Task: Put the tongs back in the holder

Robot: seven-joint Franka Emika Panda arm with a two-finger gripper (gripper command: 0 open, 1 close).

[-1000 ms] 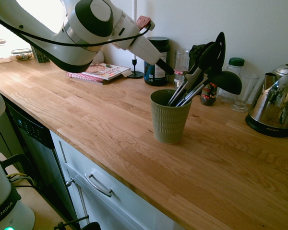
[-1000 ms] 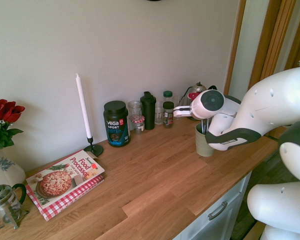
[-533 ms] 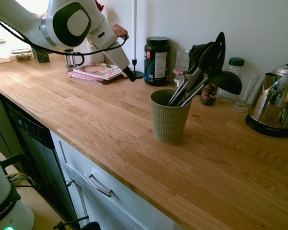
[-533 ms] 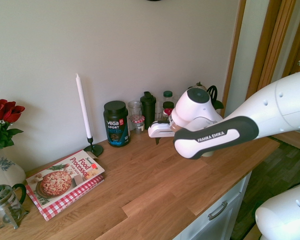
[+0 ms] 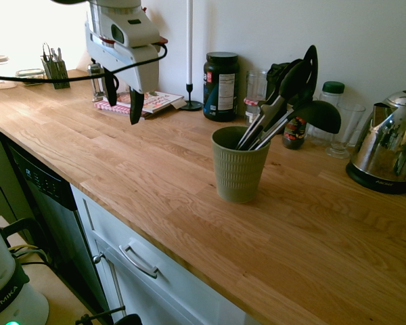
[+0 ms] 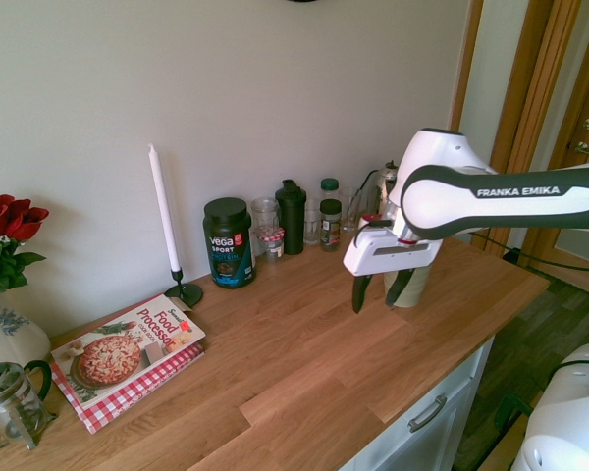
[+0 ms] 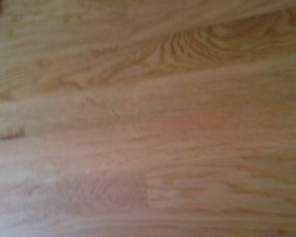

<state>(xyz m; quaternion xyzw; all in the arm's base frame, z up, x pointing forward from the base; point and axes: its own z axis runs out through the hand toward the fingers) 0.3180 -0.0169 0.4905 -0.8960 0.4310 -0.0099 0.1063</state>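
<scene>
- The gripper [image 5: 122, 96] hangs above the wooden bench [image 5: 155, 169], fingers pointing straight down and spread wide, with nothing between them; in the second exterior view the gripper [image 6: 378, 290] shows the same wide gap.
- It is well apart from the holder [image 5: 239, 166] — over bare wood, in front of the cookbook [image 5: 143, 101] as the first exterior view shows it.
- The wrist view shows only blurred wood grain of the bench [image 7: 148, 118].
- The holder, an olive-green ribbed cup, stands upright on the bench near the middle of the first exterior view; in the second exterior view the holder [image 6: 414, 288] is partly hidden behind the gripper and arm.
- The tongs [image 5: 262, 124] stand inside the holder, leaning toward the wall, their dark grey arms rising well above the rim.
- A black ladle [image 5: 319, 115] and a black slotted spatula [image 5: 306, 70] lean in the same holder beside the tongs.
- Along the wall stand a tall white candle [image 6: 163, 214] in a dark candlestick, a dark protein tub [image 6: 229, 242] just beside it, and a few jars and bottles.
- A steel kettle [image 5: 388, 149] sits at the far right of the first exterior view, apart from the holder.
- A small caddy with cutlery [image 5: 55, 66] stands at the far end of the bench — behind the arm.
- Red roses [image 6: 7, 235] and a glass French press [image 6: 14, 400] show at the left edge of the second exterior view.
</scene>
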